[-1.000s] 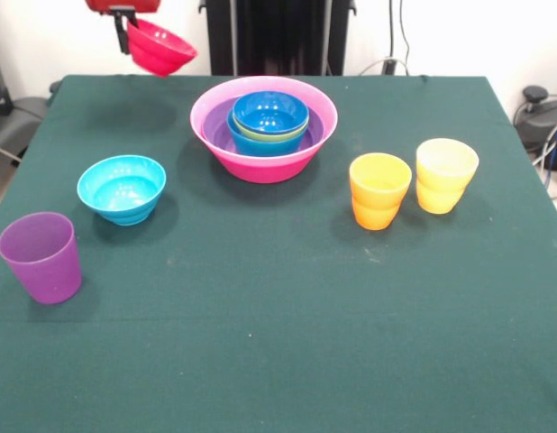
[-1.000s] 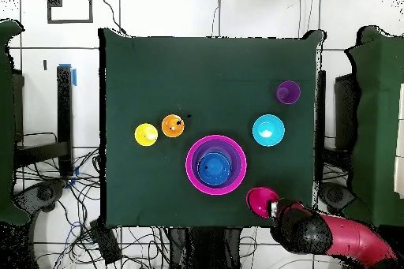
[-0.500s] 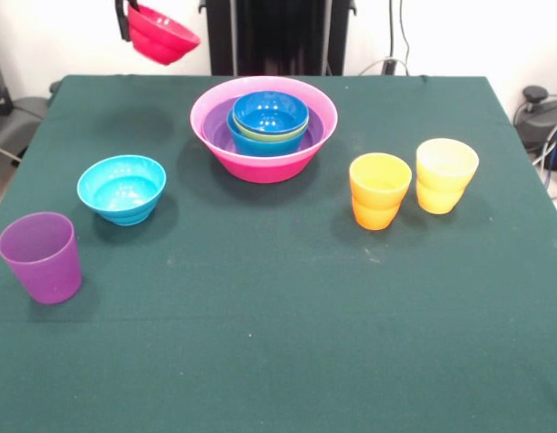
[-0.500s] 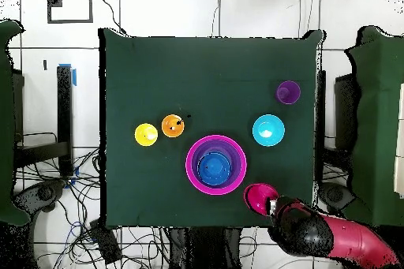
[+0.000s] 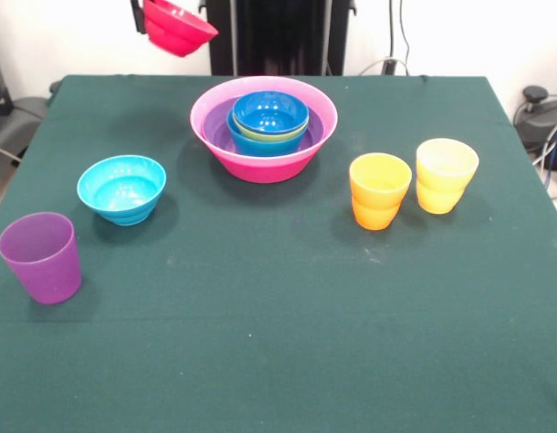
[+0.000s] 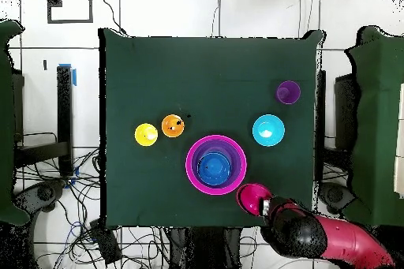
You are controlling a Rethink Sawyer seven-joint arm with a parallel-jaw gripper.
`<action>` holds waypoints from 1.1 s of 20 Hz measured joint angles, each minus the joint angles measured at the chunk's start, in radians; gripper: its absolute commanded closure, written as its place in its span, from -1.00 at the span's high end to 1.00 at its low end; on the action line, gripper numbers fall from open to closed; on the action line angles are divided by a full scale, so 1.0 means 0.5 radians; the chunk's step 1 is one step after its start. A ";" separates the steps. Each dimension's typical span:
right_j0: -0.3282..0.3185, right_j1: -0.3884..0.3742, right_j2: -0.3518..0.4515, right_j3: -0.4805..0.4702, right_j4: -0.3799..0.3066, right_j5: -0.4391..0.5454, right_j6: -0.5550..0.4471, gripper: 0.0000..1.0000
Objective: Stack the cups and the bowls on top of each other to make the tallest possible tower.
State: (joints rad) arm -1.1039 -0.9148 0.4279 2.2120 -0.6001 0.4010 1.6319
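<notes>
Gripper (image 5: 140, 16) clamped on the rim of the small red-pink plastic bowl (image 5: 178, 26), held high beside the tower (image 5: 263, 126): hot-pink base, purple, blue, green, dark blue nested inside. The cyan bowl (image 5: 122, 188) and three cups wait on the table.
</notes>
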 measured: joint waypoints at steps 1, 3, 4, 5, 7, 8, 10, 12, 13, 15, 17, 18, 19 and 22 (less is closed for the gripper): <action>0.006 0.001 0.003 0.001 0.003 0.000 0.000 -1.00; 0.019 0.008 0.008 0.002 0.009 0.000 0.000 -1.00; 0.023 0.014 0.010 0.002 0.010 0.000 0.000 -1.00; 0.029 0.023 0.010 0.002 0.010 0.000 0.000 -1.00; 0.042 0.042 0.010 0.002 0.009 0.000 0.000 -1.00; 0.049 0.052 0.010 0.002 0.009 0.000 0.000 -1.00; 0.061 0.069 0.010 0.002 0.009 0.000 0.000 -1.00; 0.081 0.087 0.010 0.002 0.009 0.000 0.000 -1.00; 0.097 0.101 0.010 0.002 0.009 0.000 0.000 -1.00; 0.122 0.121 0.010 0.002 0.009 0.000 0.000 -1.00; 0.140 0.133 0.010 0.002 0.009 0.000 0.000 -1.00; 0.147 0.138 0.010 0.001 0.009 0.000 0.000 -1.00; 0.155 0.146 0.010 0.001 0.009 0.000 0.000 -1.00; 0.179 0.167 0.010 0.001 0.009 0.000 0.000 -1.00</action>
State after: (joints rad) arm -1.0142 -0.8314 0.4329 2.2127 -0.5956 0.4008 1.6319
